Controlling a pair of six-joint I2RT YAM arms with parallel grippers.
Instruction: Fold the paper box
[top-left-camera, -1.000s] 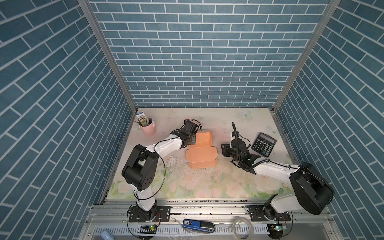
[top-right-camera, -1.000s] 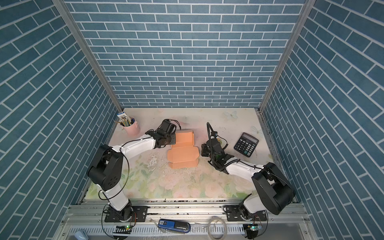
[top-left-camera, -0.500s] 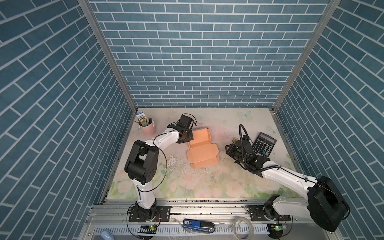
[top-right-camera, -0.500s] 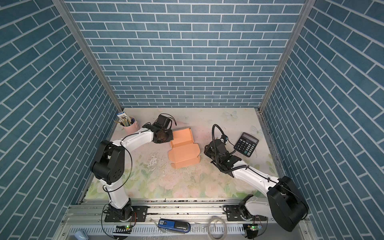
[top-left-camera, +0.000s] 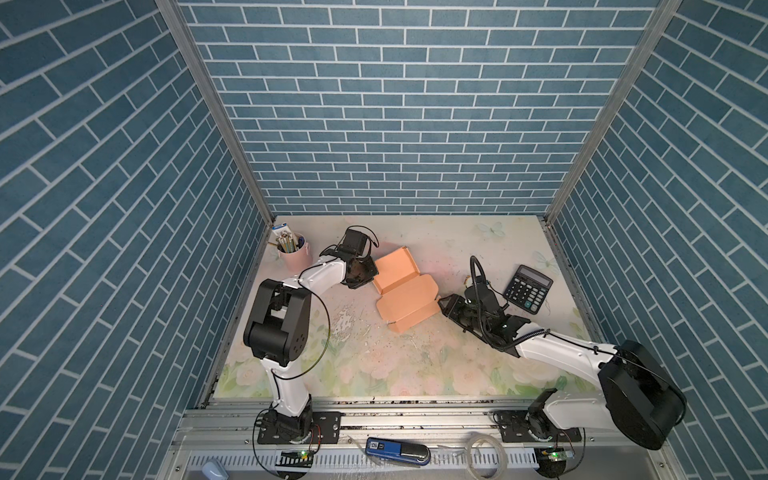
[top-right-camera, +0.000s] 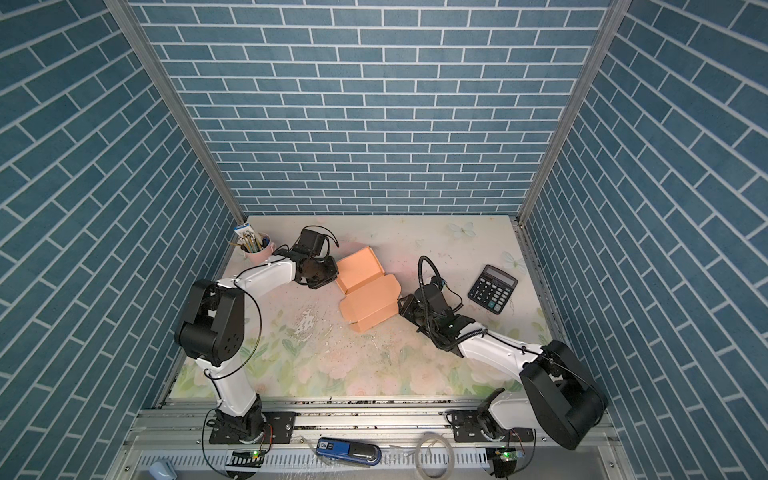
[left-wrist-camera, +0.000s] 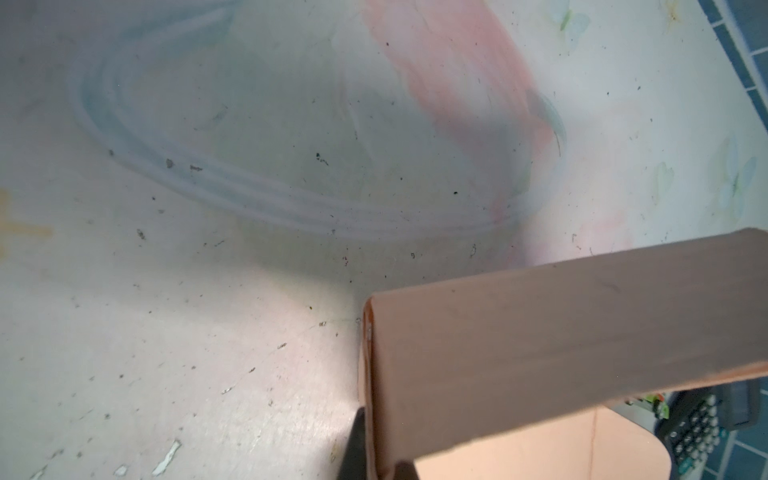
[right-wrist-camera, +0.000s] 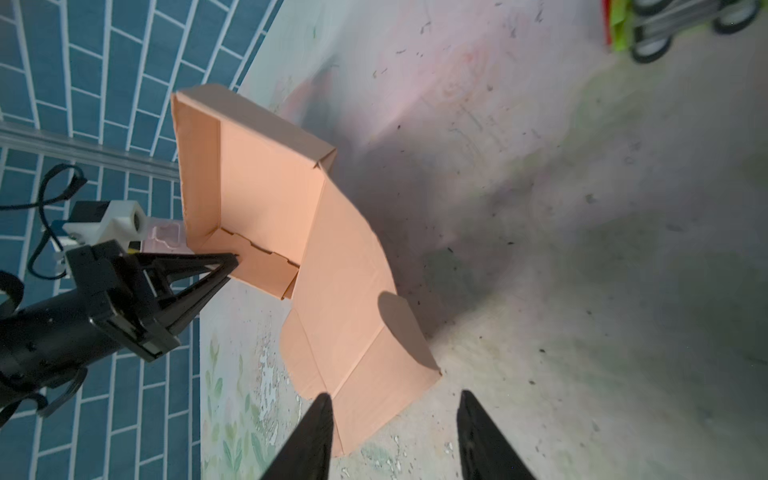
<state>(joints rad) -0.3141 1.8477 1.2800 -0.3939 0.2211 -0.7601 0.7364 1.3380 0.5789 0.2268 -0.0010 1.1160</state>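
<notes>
The paper box (top-left-camera: 409, 307) (top-right-camera: 370, 307) is tan-orange cardboard lying askew mid-table, with its shallow tray (top-left-camera: 395, 266) at the back and its lid panel spread toward the front. My left gripper (top-left-camera: 366, 272) (top-right-camera: 328, 272) is shut on the tray's left side wall; the right wrist view shows its fingertips (right-wrist-camera: 232, 259) pinching that wall (right-wrist-camera: 257, 270). In the left wrist view the wall (left-wrist-camera: 540, 340) fills the lower right of the frame beside my left gripper (left-wrist-camera: 374, 449). My right gripper (top-left-camera: 445, 305) (top-right-camera: 404, 306) (right-wrist-camera: 395, 397) stands open low at the lid's right corner, one finger (right-wrist-camera: 320, 428) over the flap's edge.
A pink cup of pens (top-left-camera: 293, 253) stands at the back left behind the left arm. A black calculator (top-left-camera: 528, 288) lies at the right, just behind the right arm. The floral mat (top-left-camera: 349, 324) is scuffed in front of the box. Brick walls close three sides.
The box has swung askew under the left gripper's hold. The right arm has stretched out beside the lid, and its jaws have widened.
</notes>
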